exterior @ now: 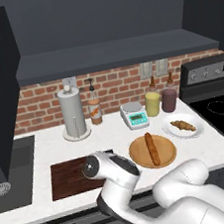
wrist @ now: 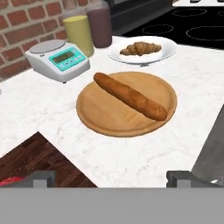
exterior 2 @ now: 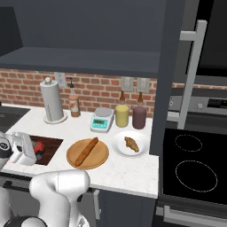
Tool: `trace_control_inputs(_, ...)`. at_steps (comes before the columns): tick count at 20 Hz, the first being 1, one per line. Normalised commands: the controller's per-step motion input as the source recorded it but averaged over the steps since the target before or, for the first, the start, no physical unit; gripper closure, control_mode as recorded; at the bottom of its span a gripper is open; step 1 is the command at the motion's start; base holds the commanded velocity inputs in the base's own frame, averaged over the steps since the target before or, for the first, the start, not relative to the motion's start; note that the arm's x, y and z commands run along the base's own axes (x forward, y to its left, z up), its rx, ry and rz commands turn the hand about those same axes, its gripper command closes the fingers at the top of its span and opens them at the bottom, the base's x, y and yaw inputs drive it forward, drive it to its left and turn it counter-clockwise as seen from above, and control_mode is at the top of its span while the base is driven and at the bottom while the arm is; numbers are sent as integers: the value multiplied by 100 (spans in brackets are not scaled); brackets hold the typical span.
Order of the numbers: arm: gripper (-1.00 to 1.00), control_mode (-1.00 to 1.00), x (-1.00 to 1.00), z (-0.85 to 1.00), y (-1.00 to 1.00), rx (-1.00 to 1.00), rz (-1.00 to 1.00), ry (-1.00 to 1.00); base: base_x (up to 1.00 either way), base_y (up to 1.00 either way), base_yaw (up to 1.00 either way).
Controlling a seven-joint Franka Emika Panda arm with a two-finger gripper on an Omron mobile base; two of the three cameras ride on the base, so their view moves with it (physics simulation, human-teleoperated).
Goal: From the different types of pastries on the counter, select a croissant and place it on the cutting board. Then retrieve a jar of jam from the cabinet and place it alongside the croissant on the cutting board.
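Sitting on the small white round plate at the far right of the white speckled counter: the golden-brown crescent croissant. Lying on the round tan wooden plate: the long brown bread stick. Hovering over the dark-brown wooden cutting board at the near left, jaws spread wide and gripping nothing: the tool. Resting on that board: a red-topped object.

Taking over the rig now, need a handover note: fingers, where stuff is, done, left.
Gripper: fingers open, holding nothing, low over the right end of the cutting board.
Jar of jam: a small red-topped thing sits on the board beside the gripper; it looks like the jar, out of the cabinet.
Croissant: on the white plate by the stove, not on the board.
Baguette: on the round wooden plate; leave it.
Done: jam appears placed.
Left: pick the croissant and set it on the board next to the jar.
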Motion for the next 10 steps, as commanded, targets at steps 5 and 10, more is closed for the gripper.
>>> trace_control_inputs(5,-100,-100,-55,46,-28,0,1,-17,0,0,0)
trace_control_inputs(10,-100,-100,-25,63,-11,-1,17,-5,0,0,0)
